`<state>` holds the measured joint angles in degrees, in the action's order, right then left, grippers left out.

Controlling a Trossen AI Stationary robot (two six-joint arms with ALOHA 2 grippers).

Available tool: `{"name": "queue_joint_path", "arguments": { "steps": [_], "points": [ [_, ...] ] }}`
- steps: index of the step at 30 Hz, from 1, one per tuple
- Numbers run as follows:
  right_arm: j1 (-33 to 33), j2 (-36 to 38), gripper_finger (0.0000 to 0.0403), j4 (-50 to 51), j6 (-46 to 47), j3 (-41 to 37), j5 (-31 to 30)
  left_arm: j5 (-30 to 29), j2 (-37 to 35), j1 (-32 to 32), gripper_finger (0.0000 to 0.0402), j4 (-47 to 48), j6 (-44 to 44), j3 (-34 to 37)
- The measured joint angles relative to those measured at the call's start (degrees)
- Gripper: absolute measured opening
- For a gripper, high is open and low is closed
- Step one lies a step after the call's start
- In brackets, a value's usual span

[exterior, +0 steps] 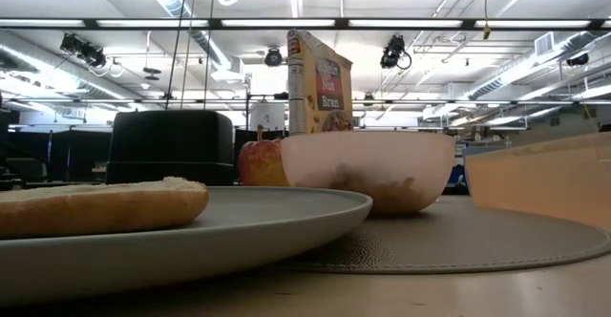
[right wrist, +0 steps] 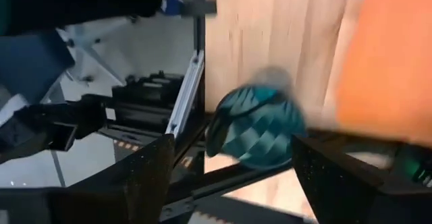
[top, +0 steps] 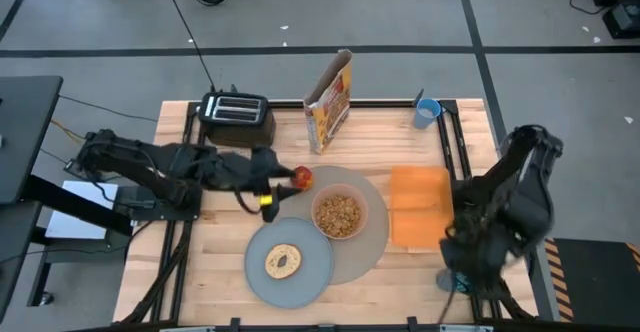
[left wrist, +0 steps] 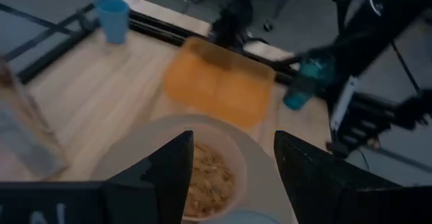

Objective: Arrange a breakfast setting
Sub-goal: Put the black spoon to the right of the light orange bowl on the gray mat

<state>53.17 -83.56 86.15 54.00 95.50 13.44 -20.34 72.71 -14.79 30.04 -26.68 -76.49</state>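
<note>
A wooden tabletop (top: 200, 262) is seen from above, carrying a breakfast setting; a large round grey placemat (top: 372, 240) is laid near the middle; a grey plate (top: 312, 272) is overlapped onto its near left edge, and a bagel (top: 283, 261) is set on the plate; a small pink bowl (top: 338, 214) filled with cereal is placed on the placemat; a red apple (top: 302, 178) is set at the placemat's far left edge, just beside the left claw (top: 272, 184); the left claw's fingers (left wrist: 165, 177) are spread wide in the wrist view, with nothing held between them; a yellow cereal box (top: 331, 100) is stood upright at the far edge, beside a black toaster (top: 236, 118); a light-blue cup (top: 428, 112) is placed at the far right corner; an orange cloth (top: 418, 205) is spread to the right of the placemat; the right claw (top: 458, 274) is positioned at the near right edge, over a teal ridged object (right wrist: 256, 126); its fingers (right wrist: 145, 177) are held wide apart and empty
</note>
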Motion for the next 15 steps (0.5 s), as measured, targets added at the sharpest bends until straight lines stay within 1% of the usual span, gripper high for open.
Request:
{"name": "queue_joint_path", "arguments": {
  "steps": [2,6,10,15],
  "points": [
    [2.5,-1.7,0.0292,0.0,4.2,0.0,0.1,-0.1,1.1,-1.7,0.0215,-0.6,0.0,0.0],
    [4.7,-4.5,0.0267,-0.2,10.3,0.0,0.0,-0.2,3.0,-5.0,0.0215,-1.3,0.2,0.0],
    [6.6,-7.1,0.0246,-0.3,12.0,0.0,0.4,-0.2,5.8,-8.9,0.0215,-2.2,0.3,0.0],
    [8.9,-10.0,0.0238,-0.4,12.1,0.0,4.4,-0.2,9.6,-13.2,0.0215,-5.0,0.0,0.0]
  ]
}}
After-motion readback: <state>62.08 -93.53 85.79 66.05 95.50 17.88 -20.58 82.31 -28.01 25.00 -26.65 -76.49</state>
